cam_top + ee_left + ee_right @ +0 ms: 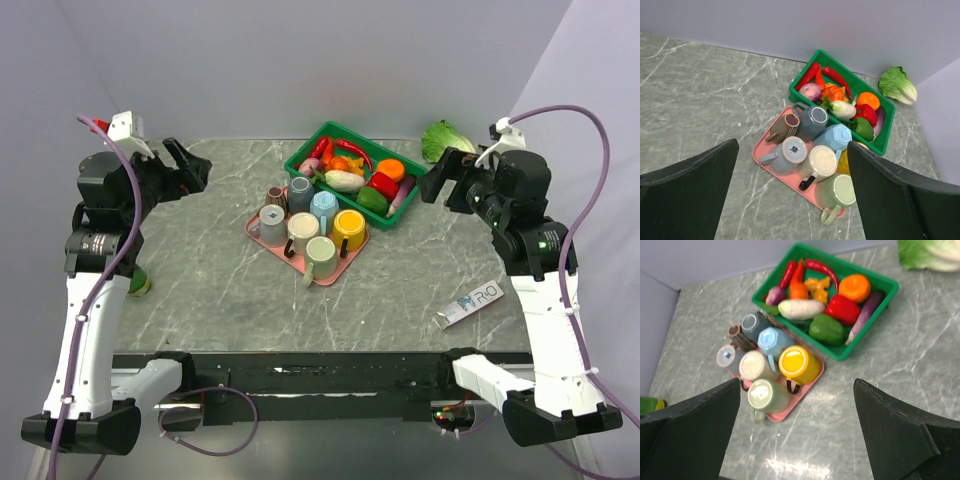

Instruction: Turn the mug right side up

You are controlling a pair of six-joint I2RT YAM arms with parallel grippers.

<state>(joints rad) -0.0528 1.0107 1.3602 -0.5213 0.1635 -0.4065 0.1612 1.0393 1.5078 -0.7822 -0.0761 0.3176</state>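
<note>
Several mugs stand base-up, close together on a pink tray (256,228) at the table's middle: green (320,256) nearest, cream (303,231), yellow (349,228), grey-blue (272,220), light blue (323,206), dark grey (300,189) and a brown one (276,196) that looks tilted. My left gripper (190,165) is open and empty, raised at the far left, well clear of the tray. My right gripper (445,175) is open and empty, raised at the far right. The left wrist view shows the green mug (837,190) between the fingers; the right wrist view shows it (765,394) too.
A green basket (300,160) of vegetables stands just behind the tray, touching its far side. A lettuce (445,135) lies at the back right. A white tube (473,302) lies at the near right. A green bottle (140,283) sits by the left arm.
</note>
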